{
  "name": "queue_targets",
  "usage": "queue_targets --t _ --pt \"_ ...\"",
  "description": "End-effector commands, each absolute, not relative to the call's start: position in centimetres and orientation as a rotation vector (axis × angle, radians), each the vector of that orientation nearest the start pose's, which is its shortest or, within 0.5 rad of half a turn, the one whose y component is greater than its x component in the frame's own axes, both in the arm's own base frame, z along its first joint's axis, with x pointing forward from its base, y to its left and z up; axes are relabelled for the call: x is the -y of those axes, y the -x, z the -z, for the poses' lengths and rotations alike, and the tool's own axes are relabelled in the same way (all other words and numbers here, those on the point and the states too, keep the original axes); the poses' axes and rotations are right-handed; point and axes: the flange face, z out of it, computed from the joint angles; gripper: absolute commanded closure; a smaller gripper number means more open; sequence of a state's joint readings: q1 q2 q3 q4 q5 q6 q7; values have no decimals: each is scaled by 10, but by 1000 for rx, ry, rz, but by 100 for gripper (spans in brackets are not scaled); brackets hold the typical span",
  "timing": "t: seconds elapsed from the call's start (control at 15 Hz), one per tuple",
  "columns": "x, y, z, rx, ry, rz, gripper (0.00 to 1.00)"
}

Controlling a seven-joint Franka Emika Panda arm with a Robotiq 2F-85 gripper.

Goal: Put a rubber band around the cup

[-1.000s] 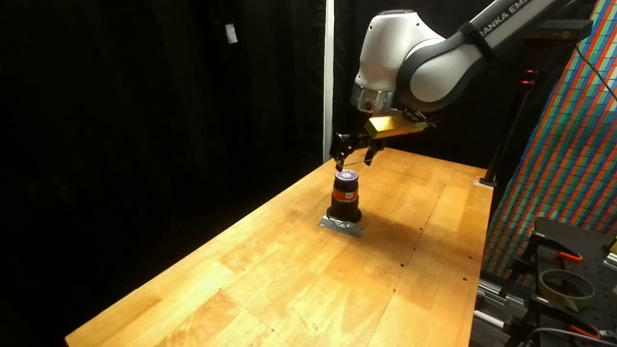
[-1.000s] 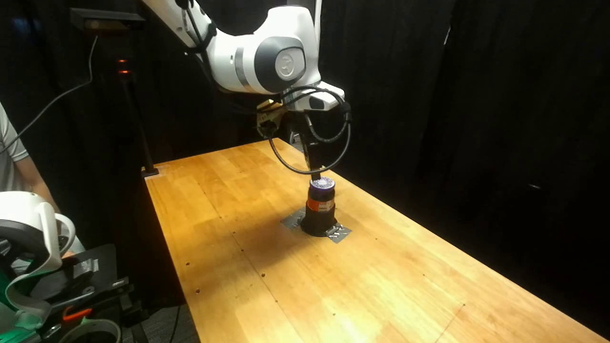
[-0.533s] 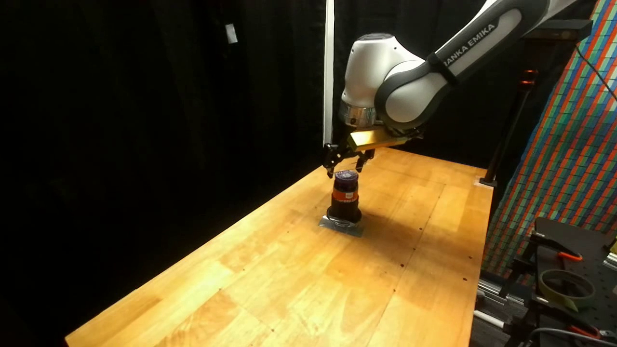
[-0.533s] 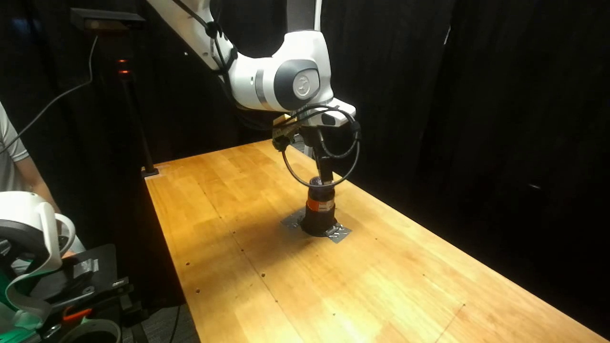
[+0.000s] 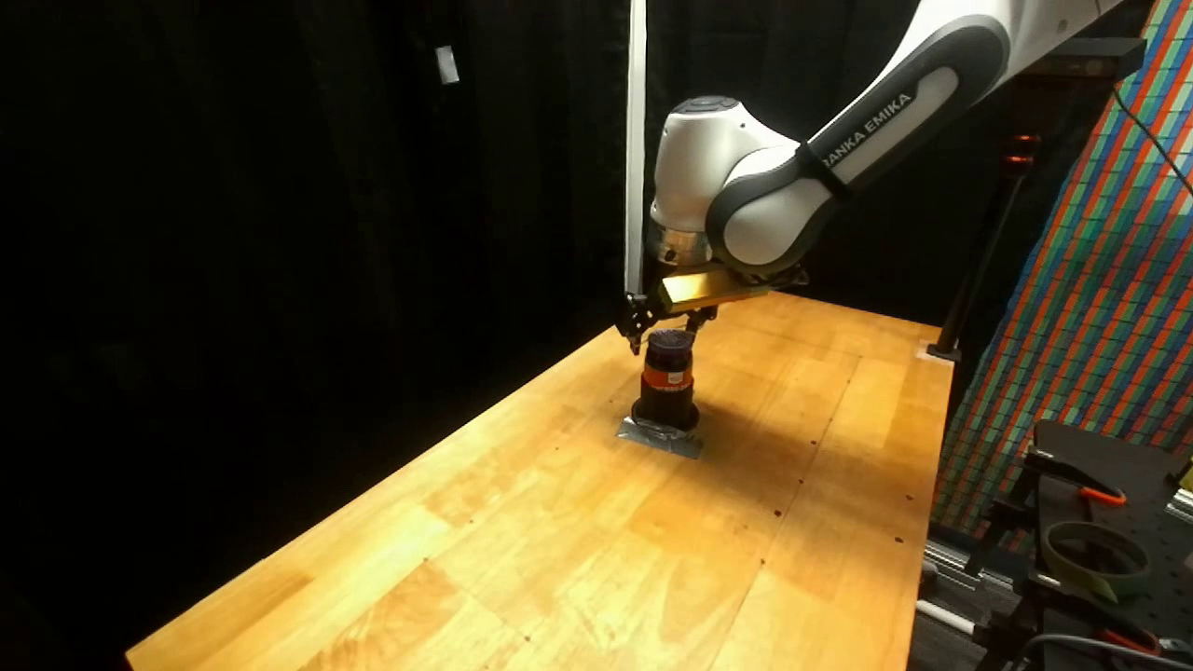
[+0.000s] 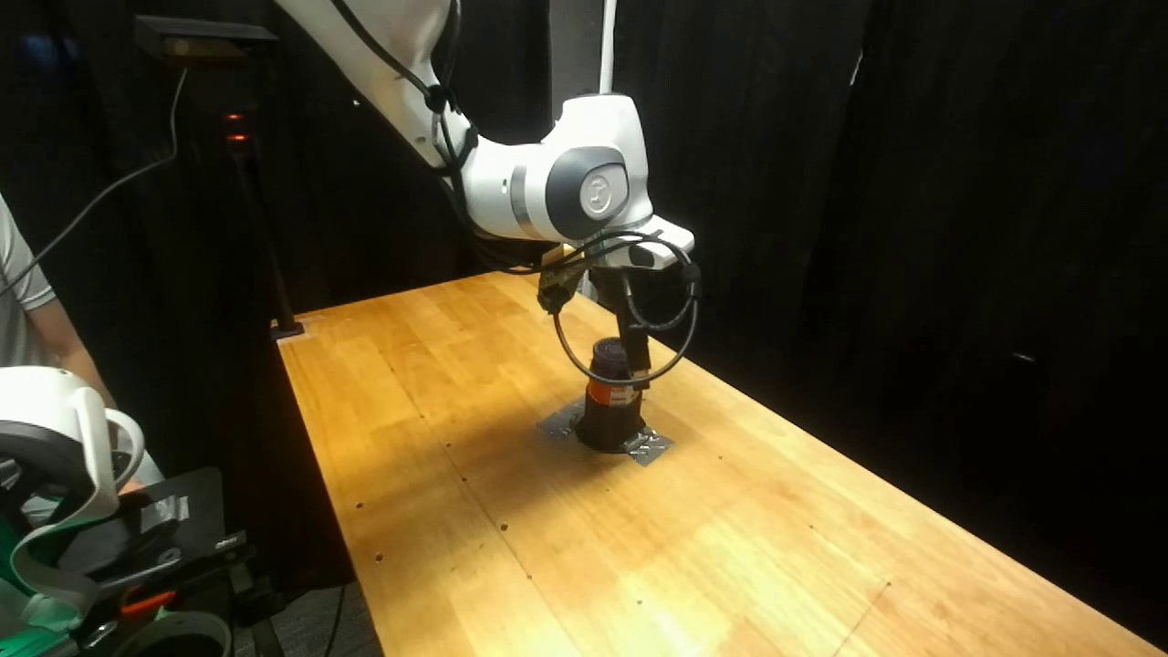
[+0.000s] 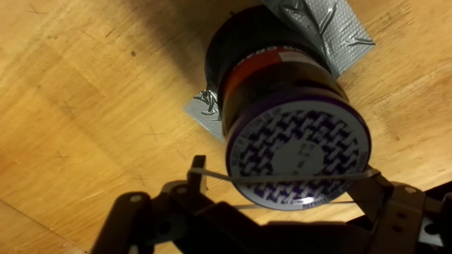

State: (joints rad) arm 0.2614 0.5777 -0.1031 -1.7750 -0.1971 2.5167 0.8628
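Observation:
The cup [image 5: 669, 378] is a short upright jar-like cylinder with an orange label and a purple-and-white patterned lid. It also shows in another exterior view [image 6: 610, 392] and large in the wrist view [image 7: 300, 155]. My gripper [image 7: 286, 169] is open, one finger on each side of the lid; in the exterior views it is at the cup's top [image 5: 665, 336] [image 6: 641, 376]. A thin pale rubber band [image 7: 296, 178] is stretched between the fingers. One strand crosses over the lid. The other strand is hidden by the lid in its middle part.
Silver tape [image 7: 335, 35] lies at the cup's dark base on the wooden table [image 5: 596, 540]. A dark post [image 5: 979, 252] stands at the table's corner. A side cart holds a tape roll [image 5: 1095, 559]. A person [image 6: 36, 310] is beyond the table's side. Cables [image 6: 689, 319] loop beside the gripper.
The arm has lowered, moving left in an exterior view and right in another. The fingers went from above the lid to beside the cup's top. The band stays stretched; the cup stands still.

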Motion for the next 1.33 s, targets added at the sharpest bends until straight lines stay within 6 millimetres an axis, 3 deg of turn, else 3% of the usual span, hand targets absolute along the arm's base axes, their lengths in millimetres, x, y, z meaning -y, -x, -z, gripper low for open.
queue_targets --t 0.0,0.2,0.6,0.87,0.93,1.07,1.27 --pt "-120 -674 -246 -868 3098 385 0" --pt "-125 -664 -247 -829 3097 277 0" --pt "-138 -630 -267 -745 3074 94 0" --pt "-137 -607 -263 -721 3040 -6 0" --pt "-137 -601 -258 -723 3036 -22 25" --pt "-136 -591 -254 -733 3033 -23 32" --pt "-137 -576 -258 -767 3021 60 58"
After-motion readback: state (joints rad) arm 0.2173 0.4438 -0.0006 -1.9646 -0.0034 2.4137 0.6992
